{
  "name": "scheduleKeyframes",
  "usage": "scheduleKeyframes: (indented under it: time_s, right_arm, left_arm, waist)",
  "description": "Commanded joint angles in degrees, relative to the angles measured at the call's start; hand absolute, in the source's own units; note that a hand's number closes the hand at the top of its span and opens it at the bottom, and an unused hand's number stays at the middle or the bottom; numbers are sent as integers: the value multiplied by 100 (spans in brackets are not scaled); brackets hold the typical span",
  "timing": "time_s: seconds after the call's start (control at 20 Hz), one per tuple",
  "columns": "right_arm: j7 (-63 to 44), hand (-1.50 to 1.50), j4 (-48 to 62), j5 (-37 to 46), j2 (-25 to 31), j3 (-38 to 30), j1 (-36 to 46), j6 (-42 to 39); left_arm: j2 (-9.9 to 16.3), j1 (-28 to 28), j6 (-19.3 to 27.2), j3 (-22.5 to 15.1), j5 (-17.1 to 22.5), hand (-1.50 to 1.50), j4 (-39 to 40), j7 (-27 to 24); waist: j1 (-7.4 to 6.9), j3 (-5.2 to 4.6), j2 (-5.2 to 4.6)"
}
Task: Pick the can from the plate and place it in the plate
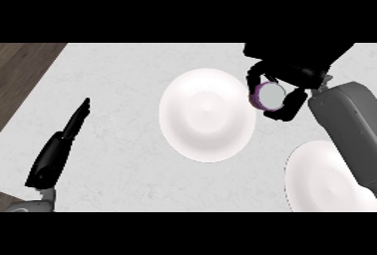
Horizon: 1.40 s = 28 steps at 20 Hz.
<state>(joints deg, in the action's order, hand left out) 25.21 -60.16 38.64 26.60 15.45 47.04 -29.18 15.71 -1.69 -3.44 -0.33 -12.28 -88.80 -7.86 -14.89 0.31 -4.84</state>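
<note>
My right hand [288,69] is at the upper right, fingers and thumb curled round a purple can [268,96] whose grey lid faces the view. The can hangs over the right rim of the middle white plate [202,117]. A second white plate [320,182] lies at the lower right, partly hidden by my right forearm. My left hand [63,142] rests at the lower left with straight fingers pointing up, holding nothing.
The counter top is pale grey marble [110,89]. A dark wooden strip [22,69] runs along its left edge.
</note>
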Motion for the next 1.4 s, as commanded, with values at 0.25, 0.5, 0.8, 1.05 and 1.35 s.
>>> scheduleKeyframes:
  time_s: [0.25, 0.5, 0.8, 1.05, 1.35]
  right_arm:
    - [1553, 150, 861, -166, -174, -522, 1073, 1081]
    - [2737, 150, 1347, -761, -196, -969, 1456, 996]
    - [3661, 150, 1867, -1167, -332, -746, 1859, 381]
    - [4048, 150, 2062, -1344, -565, -354, 2097, 130]
    - [3904, 150, 2440, -1530, -1146, 78, 2380, 59]
  left_arm:
    - [-74, -235, 68, -20, -52, 0, 90, 119]
    - [-40, -223, 103, 14, -95, 0, 128, 108]
    - [-77, -198, 155, 82, -75, 0, 239, 190]
    - [-25, -173, 169, 205, -43, 0, 307, 290]
    - [-10, -4, 276, 330, -66, 0, 479, 69]
  waist:
    - [129, 17, -27]
    - [189, 11, 1]
    - [387, -15, 113]
    - [588, -21, 205]
    - [796, -35, 292]
